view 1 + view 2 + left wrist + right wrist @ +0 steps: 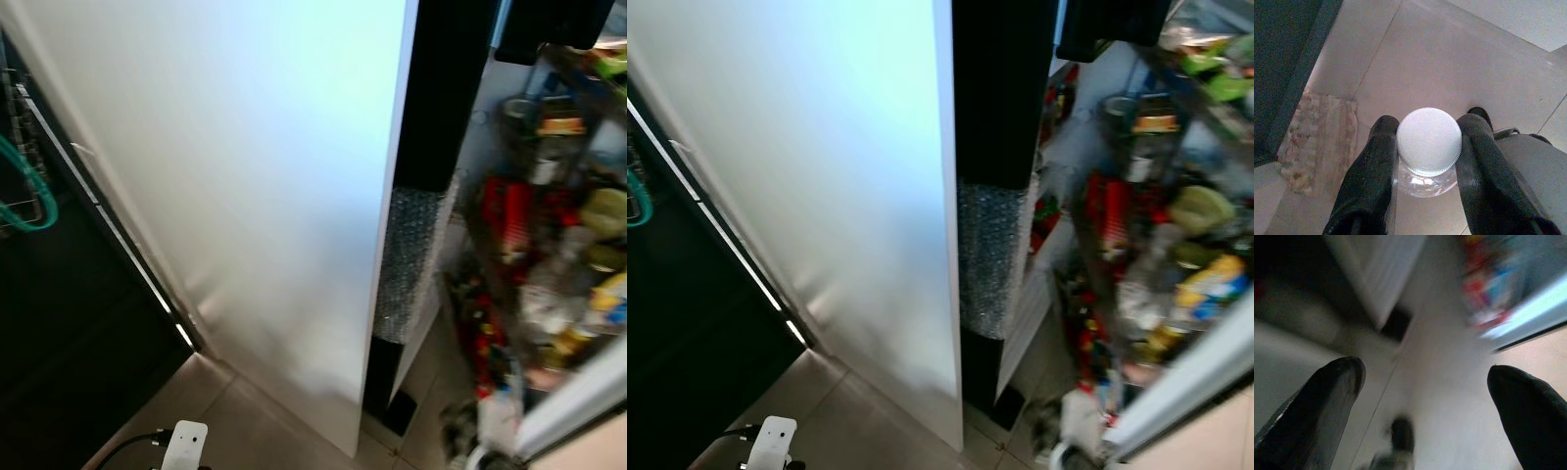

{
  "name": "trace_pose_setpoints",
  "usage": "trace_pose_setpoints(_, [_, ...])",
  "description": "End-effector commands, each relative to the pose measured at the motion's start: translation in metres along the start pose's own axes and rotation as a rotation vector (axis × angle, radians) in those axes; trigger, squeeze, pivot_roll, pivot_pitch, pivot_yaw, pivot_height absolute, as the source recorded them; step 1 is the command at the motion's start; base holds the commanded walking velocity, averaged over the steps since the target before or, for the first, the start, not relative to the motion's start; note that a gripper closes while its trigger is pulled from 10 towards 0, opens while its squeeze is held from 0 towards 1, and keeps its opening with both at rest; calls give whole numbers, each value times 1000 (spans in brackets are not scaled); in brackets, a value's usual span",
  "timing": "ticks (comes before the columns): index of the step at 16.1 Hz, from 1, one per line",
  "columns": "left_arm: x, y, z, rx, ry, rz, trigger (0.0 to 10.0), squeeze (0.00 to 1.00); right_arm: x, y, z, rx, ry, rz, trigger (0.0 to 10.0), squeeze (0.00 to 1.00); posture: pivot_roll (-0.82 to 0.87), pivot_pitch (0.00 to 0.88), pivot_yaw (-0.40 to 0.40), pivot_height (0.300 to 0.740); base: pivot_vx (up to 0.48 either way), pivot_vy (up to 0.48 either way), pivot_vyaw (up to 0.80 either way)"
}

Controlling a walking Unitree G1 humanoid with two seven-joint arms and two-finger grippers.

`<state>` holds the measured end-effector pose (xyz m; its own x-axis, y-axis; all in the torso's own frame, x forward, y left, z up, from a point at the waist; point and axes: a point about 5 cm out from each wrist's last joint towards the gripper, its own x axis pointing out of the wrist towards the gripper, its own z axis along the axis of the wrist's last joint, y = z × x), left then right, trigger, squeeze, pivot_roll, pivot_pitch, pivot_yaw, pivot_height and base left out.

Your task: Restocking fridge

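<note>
Clear plastic bottle with a white screw cap [1429,141] is pinched between my left hand [1427,161]'s two black fingers, right at the neck, hanging over the tiled floor [1459,63]. Right hand [1422,387] is spread wide with nothing in it. Up ahead a white partition panel [245,186] shows, and the door shelves [549,225] on my right look jammed with jars and packets, all blurry. My plan: keep the squeeze steady, step round the panel edge, and hunt for a real gap before lifting, since a neck grip could let the bottle swing.
</note>
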<state>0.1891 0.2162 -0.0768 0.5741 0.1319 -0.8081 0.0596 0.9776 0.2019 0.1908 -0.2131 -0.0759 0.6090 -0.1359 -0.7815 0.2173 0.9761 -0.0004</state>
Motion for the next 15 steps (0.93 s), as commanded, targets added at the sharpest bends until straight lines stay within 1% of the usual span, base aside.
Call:
trace_pose_setpoints(1, [-1,0,-8,0,31,-8,10000,0,-1,0,-9,-39,49,19,10000,0,-32,0,64,740,0,0,0])
trace_pose_setpoints(2, [-1,0,-8,1,32,-9,10000,0,-4,-2,-24,-110,112,9,10000,0,-29,0,63,740,0,0,0])
trace_pose_setpoints(3, [-1,0,-8,2,32,-10,10000,0,-5,-3,-27,-118,121,2,10000,0,-29,0,63,740,0,0,0])
trace_pose_setpoints(4, [-1,0,-8,1,31,-10,10000,0,-6,-6,-28,-67,121,-21,10000,0,-17,0,62,740,0,0,0])
trace_pose_setpoints(5, [-1,1,-7,8,33,-12,10000,0,-5,-7,-28,-31,121,-18,10000,0,-25,0,67,740,0,0,0])
trace_pose_setpoints(7, [-1,1,-7,38,32,-18,10000,0,-6,-13,-29,12,132,-48,10000,0,-35,0,70,740,0,0,0])
trace_pose_setpoints(8, [-1,1,-7,39,32,-20,10000,0,-6,-14,-29,17,137,-50,10000,0,-35,0,70,740,0,0,0])
trace_pose_setpoints(13, [-1,0,-9,43,46,-30,10000,0,-6,-13,-27,-15,122,-9,10000,0,-45,0,72,740,0,-323,0])
trace_pose_setpoints(15, [-1,0,-9,47,49,-34,10000,0,-6,-16,-24,-56,114,-16,10000,0,-48,0,73,740,0,-379,800])
